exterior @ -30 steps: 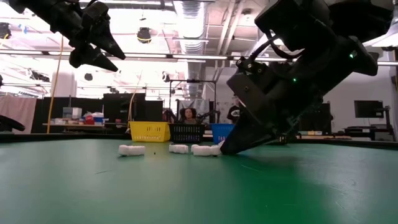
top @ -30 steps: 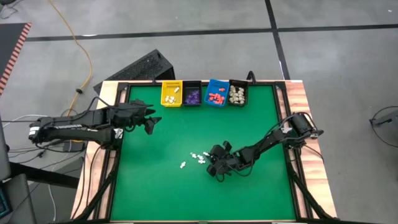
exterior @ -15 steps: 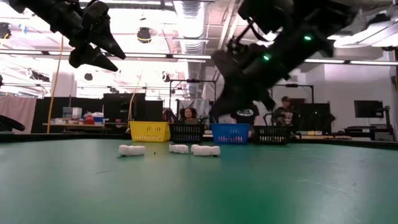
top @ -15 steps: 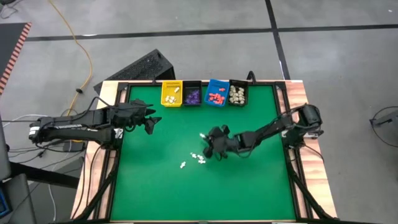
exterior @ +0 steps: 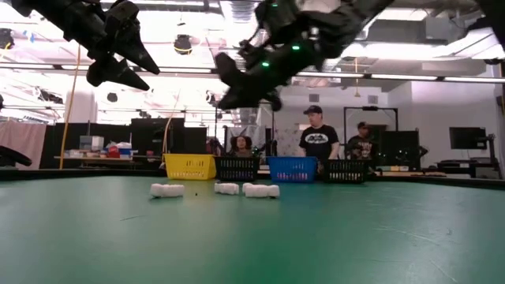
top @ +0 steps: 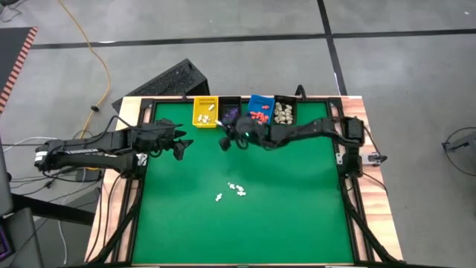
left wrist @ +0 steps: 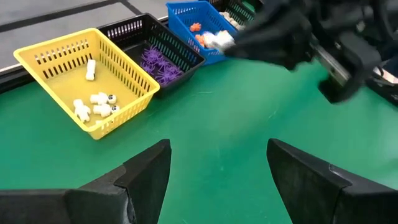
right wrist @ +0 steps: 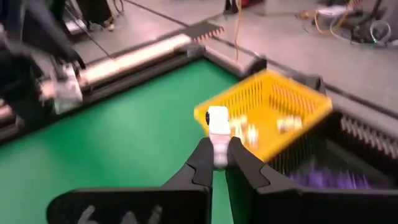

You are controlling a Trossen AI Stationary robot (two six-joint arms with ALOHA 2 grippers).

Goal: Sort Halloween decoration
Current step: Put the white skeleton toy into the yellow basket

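My right gripper point(right wrist: 219, 158) is shut on one small white figurine point(right wrist: 217, 127), high above the table just near of the yellow bin point(top: 205, 112). The left wrist view shows the figurine point(left wrist: 217, 40) too. A few more white pieces point(top: 235, 190) lie on the green mat near its middle, and the low view has them in a row point(exterior: 215, 189). The yellow bin point(left wrist: 93, 81) holds white pieces, and the black bin point(top: 230, 113) beside it holds purple ones. My left gripper point(left wrist: 217, 174) hovers open over the table's left side, touching nothing. My right gripper pinches the white figurine's lower end point(right wrist: 218, 151) between its two fingertips point(right wrist: 202, 155). The figurine stands out past the fingertips toward the yellow bin and is lifted clear of the table.
Four bins stand in a row at the far edge: yellow, black, blue point(top: 259, 112) with orange-red pieces, and black point(top: 283, 112) with cream pieces. People point(exterior: 317, 142) stand in the room behind the table. Green mat point(top: 290, 216) stretches near and right of the loose pieces.
My right gripper has risen from the loose white pieces at mid-table and swung toward the far edge and the left, up to the yellow bin, carrying one white figurine lifted clear. The other white pieces have stayed where they lay.
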